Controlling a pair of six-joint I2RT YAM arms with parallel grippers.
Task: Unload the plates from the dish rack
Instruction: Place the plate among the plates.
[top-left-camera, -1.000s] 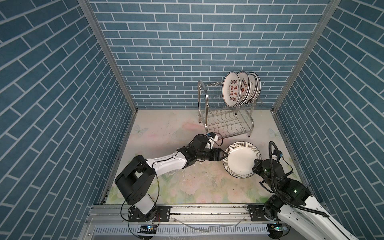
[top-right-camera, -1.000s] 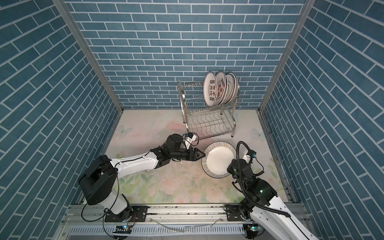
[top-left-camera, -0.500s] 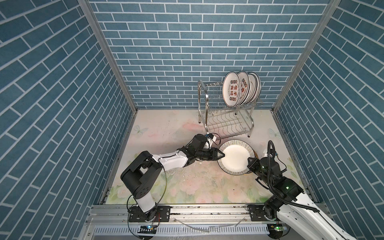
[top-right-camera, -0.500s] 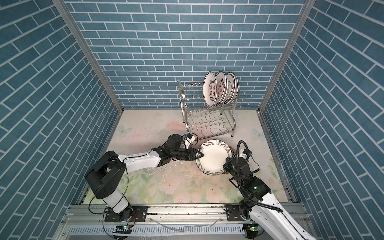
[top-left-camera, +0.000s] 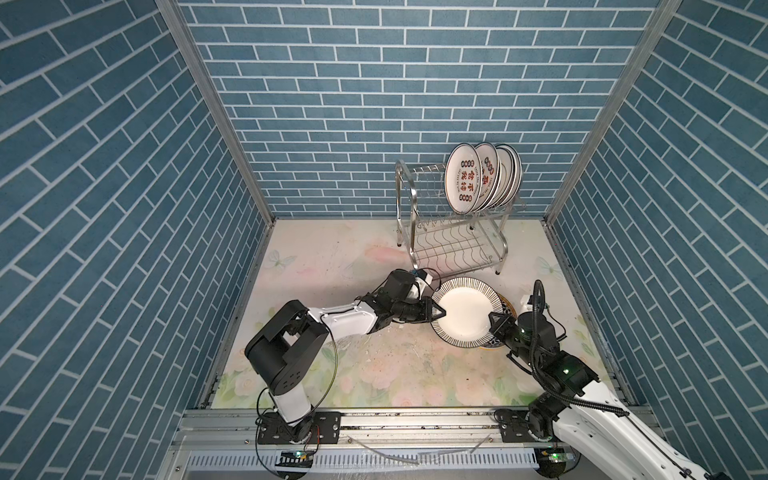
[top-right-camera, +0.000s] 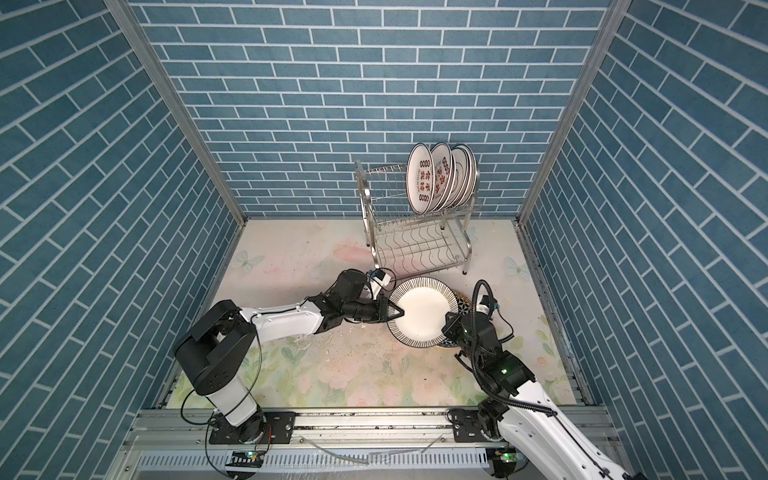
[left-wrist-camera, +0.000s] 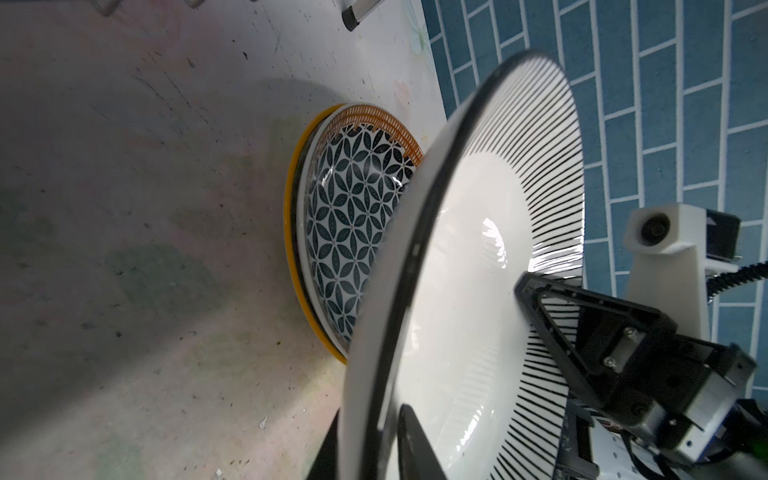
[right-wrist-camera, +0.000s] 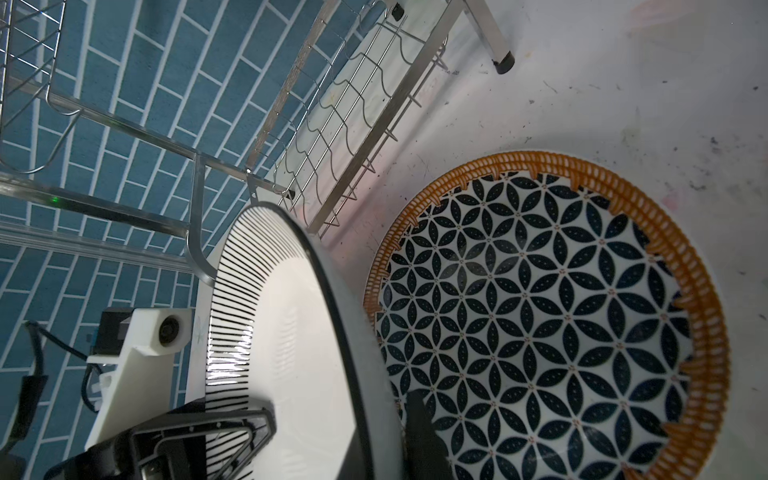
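The black-striped plate (top-left-camera: 463, 316) (top-right-camera: 422, 313) hangs tilted just above the table, held from both sides. My left gripper (top-left-camera: 439, 312) (left-wrist-camera: 374, 453) is shut on its left rim. My right gripper (top-left-camera: 494, 328) (right-wrist-camera: 386, 440) is shut on the opposite rim. Under it, the black-and-white geometric plate (left-wrist-camera: 353, 208) (right-wrist-camera: 540, 332) with a yellow edge lies flat on the table. The dish rack (top-left-camera: 453, 245) (top-right-camera: 415, 245) stands at the back. Several red-lettered plates (top-left-camera: 463, 178) (top-right-camera: 424, 178) stand upright on its top tier, and its lower wavy shelf is bare.
Blue brick walls close in the left, back and right sides. The rack's front leg (right-wrist-camera: 500, 62) stands close behind the held plate. The floral tabletop (top-left-camera: 332, 270) shows left of the rack and in front of the arms.
My left gripper has closed on the striped plate's left rim. The right arm has carried the plate a little to the left, partly off the geometric plate.
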